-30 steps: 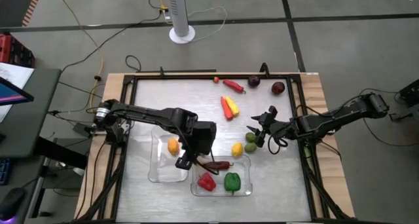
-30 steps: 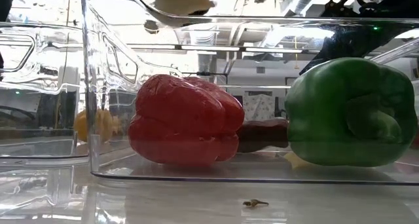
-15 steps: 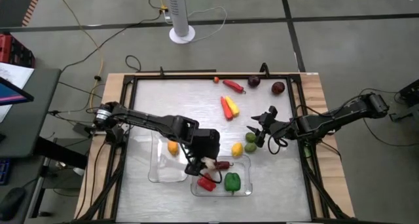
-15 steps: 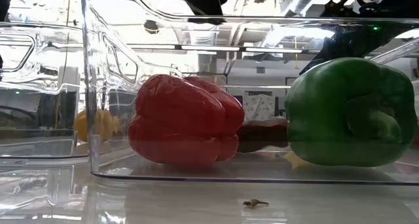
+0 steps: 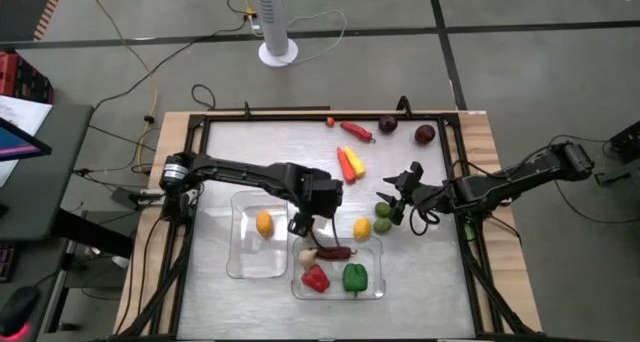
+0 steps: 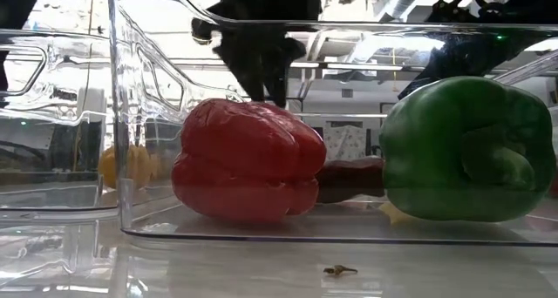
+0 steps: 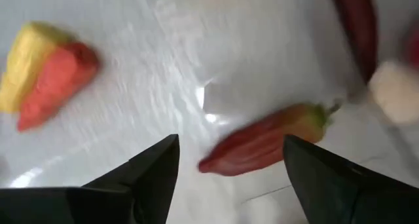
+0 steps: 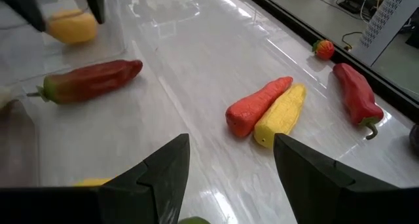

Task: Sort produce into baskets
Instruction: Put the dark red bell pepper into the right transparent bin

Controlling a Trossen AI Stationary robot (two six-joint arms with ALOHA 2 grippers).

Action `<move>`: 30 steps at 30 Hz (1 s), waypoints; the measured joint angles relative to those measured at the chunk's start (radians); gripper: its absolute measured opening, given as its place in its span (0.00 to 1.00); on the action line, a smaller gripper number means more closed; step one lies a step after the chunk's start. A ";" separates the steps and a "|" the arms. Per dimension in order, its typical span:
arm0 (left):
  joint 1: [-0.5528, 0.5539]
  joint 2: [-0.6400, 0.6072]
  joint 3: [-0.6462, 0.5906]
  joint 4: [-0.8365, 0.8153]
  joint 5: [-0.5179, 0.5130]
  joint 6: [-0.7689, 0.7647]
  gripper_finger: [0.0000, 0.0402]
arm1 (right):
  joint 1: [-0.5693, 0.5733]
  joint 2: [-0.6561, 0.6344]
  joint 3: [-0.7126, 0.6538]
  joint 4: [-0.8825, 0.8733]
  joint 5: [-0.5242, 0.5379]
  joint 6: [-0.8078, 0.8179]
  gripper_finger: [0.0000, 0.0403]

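Two clear tubs stand at the table's near side. The left tub point(image 5: 240, 267) holds a yellow-orange round point(image 5: 264, 223). The right tub point(image 5: 378, 287) holds a red pepper point(image 5: 316, 278), a green pepper point(image 5: 354, 277), a red chilli point(image 5: 336, 252) and a pale garlic point(image 5: 306, 254). My left gripper point(image 5: 299, 223) is open and empty, just beyond the right tub's far left corner; it looks down on the chilli point(image 7: 262, 145) and garlic point(image 7: 393, 99). My right gripper point(image 5: 399, 196) is open and empty by two limes point(image 5: 383, 217) and a lemon point(image 5: 362, 228).
An orange and a yellow pepper point(image 5: 348, 164) lie side by side at mid table. A red chilli point(image 5: 355, 131), two dark purple rounds point(image 5: 388, 124) point(image 5: 425, 134) and a small red piece point(image 5: 330, 121) lie near the far edge. A black frame point(image 5: 200, 162) rims the table.
My left gripper went toward the near edge over the right tub with the garlic, let it go, then drew back toward the far edge. The garlic now lies in the right tub beside the chilli.
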 joint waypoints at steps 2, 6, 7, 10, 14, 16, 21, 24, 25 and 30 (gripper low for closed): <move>0.007 0.009 0.000 -0.013 -0.009 0.093 0.62 | 0.000 0.000 0.000 -0.002 0.000 0.000 0.62; 0.012 0.008 -0.012 -0.006 0.022 0.272 0.60 | 0.000 0.000 0.000 -0.012 0.000 0.000 0.62; 0.012 0.008 -0.018 -0.009 0.023 0.321 0.59 | 0.000 0.000 0.000 -0.011 0.000 0.000 0.62; 0.011 0.009 -0.025 -0.025 0.025 0.457 0.59 | 0.000 0.000 0.000 -0.012 0.000 0.000 0.62; 0.011 0.008 -0.075 -0.014 0.025 0.628 0.59 | 0.000 0.000 0.000 -0.011 0.000 0.000 0.62; 0.011 0.009 -0.097 -0.001 0.012 0.696 0.59 | 0.000 0.000 0.000 -0.008 0.000 0.000 0.62; 0.011 0.009 -0.101 0.097 0.002 0.669 0.58 | 0.000 0.000 0.000 -0.001 0.000 0.000 0.62; 0.016 0.008 -0.085 0.097 0.014 0.676 0.56 | 0.000 0.000 0.000 -0.001 0.000 0.000 0.62; 0.017 0.008 -0.085 0.086 0.014 0.688 0.56 | 0.000 0.000 0.000 -0.001 0.000 0.000 0.62; 0.024 0.008 -0.106 0.082 0.023 0.753 0.55 | 0.000 0.000 0.000 -0.005 -0.001 0.000 0.62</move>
